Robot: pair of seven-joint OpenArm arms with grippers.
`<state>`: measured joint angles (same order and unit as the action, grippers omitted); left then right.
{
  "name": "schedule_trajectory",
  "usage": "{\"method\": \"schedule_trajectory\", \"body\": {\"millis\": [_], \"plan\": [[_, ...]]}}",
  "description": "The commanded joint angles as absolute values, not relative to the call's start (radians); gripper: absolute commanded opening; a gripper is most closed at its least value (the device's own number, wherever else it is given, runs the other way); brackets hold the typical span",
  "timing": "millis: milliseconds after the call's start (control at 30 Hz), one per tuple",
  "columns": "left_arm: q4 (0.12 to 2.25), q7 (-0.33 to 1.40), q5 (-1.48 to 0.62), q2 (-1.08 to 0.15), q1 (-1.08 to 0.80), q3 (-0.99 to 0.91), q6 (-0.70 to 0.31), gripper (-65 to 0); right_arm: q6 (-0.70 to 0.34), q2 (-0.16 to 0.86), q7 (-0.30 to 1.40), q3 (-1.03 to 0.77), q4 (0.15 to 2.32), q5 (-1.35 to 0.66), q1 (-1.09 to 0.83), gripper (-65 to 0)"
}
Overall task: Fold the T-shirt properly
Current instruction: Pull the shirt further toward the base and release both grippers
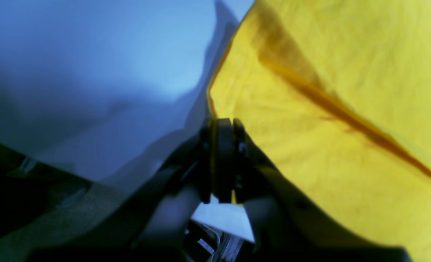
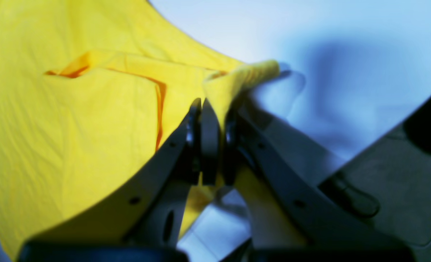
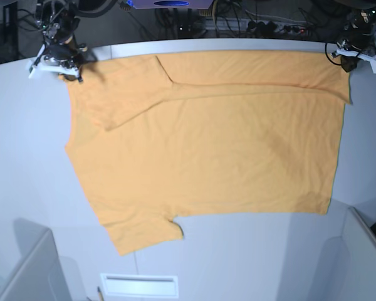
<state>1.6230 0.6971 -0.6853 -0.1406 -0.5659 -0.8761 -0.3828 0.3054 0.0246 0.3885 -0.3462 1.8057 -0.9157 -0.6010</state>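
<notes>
**Both corners pinched, shirt spread between us**

Starting at the left of the base view, our right gripper (image 3: 64, 70) sits at the far left corner of the white tabletop (image 3: 25, 163). Its jaws are closed on a bunched fold of the plain light-orange short-sleeved cotton T-shirt (image 3: 207, 144); in the right wrist view we see the cloth squeezed between the dark fingers (image 2: 210, 145), with a small tuft poking out past the tips and the rest of the fabric running off to the left of the gripper.

Moving across, the T-shirt is spread wide, its far edge held up off the table, one sleeve folded over near the top left, another sleeve pointing toward the near edge, and a long crease running along the far side.

At the far right corner, our left gripper (image 3: 349, 64) is clamped on the shirt's edge. The left wrist view shows its jaws pressed together on the cloth, with the fabric stretching away to the gripper's right, a dark fold line crossing it, and bare table on the left.
</notes>
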Motion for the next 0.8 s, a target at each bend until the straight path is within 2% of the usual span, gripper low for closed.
{"method": "schedule_trajectory", "body": {"millis": [0, 767], "plan": [[1.65, 0.68, -0.697, -0.151, -0.579, -0.888, -0.386, -65.0, 0.297, 0.036, 0.375, -0.352, 1.825, -0.931, -0.615, -65.0], [1.69, 0.68, -0.699, -0.13, -0.616, -0.889, -0.386, -65.0, 0.297, 0.033, 0.372, -0.352, 1.825, -0.931, -0.671, -65.0]]}}
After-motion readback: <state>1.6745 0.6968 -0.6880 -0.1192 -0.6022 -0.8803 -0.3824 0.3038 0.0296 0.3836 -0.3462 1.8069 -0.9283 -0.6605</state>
